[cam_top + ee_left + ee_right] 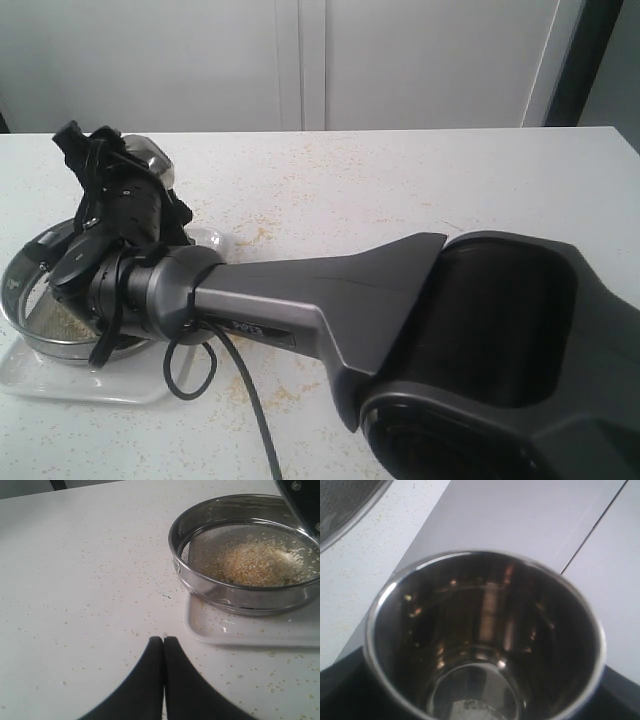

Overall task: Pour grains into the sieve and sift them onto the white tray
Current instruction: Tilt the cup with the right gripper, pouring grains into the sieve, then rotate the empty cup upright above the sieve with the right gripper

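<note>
The sieve (235, 587), a wide steel ring with grey mesh, rests on the white tray (235, 632). A heap of beige and yellow grains (257, 562) lies on its mesh. In the exterior view the sieve (30, 300) and the tray (70, 385) are at the left, partly hidden by my right arm. My right gripper (118, 168) is shut on a small steel cup (152, 160), held tilted just above the sieve's far rim. The cup (485, 630) shows no grains inside. My left gripper (163, 639) is shut and empty, raised over the table beside the tray.
Thin yellow specks (300, 160) are strewn over the white tabletop. My right arm (330, 290) stretches across the table's middle, with a black cable (245, 395) hanging under it. A white cabinet wall (300, 60) stands behind the table.
</note>
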Controlling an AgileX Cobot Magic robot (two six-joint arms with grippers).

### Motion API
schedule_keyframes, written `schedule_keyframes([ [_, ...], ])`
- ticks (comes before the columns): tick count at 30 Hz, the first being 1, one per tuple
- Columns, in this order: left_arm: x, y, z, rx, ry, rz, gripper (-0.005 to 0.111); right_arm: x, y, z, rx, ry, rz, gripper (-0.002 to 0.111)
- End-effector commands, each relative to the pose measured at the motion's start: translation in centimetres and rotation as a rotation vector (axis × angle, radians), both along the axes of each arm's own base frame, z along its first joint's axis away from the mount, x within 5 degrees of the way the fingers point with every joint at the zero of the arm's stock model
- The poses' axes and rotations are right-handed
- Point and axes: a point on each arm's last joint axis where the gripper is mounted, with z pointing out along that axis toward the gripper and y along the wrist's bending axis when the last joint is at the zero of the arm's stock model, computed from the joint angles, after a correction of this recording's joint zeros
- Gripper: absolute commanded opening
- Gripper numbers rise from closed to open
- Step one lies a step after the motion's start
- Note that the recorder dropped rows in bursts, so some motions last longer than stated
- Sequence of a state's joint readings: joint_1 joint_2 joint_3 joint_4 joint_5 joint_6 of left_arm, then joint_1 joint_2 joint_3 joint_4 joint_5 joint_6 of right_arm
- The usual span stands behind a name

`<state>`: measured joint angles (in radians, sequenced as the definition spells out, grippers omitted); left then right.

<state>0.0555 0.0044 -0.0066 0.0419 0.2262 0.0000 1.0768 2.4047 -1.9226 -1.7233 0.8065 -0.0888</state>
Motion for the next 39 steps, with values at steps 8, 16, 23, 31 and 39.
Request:
schedule_keyframes([
  [8,0.0,0.0,-0.2,-0.010,0.002,0.001,0.000,0.2,-0.4,0.6,-0.007,-0.048,-0.052,0.000],
  [16,0.0,0.0,-0.2,-0.010,0.002,0.001,0.000,0.1,-0.4,0.2,0.073,-0.035,-0.084,0.000],
  [23,0.0,0.0,-0.2,-0.010,0.002,0.001,0.000,-0.1,0.1,-0.3,0.057,-0.014,-0.039,0.000],
  [31,0.0,0.0,-0.2,-0.010,0.002,0.001,0.000,-0.3,0.3,-0.9,0.004,-0.017,-0.019,0.000],
  [39,0.0,0.0,-0.2,-0.010,0.002,0.001,0.000,-0.2,0.2,-0.4,0.073,-0.008,-0.038,0.000],
])
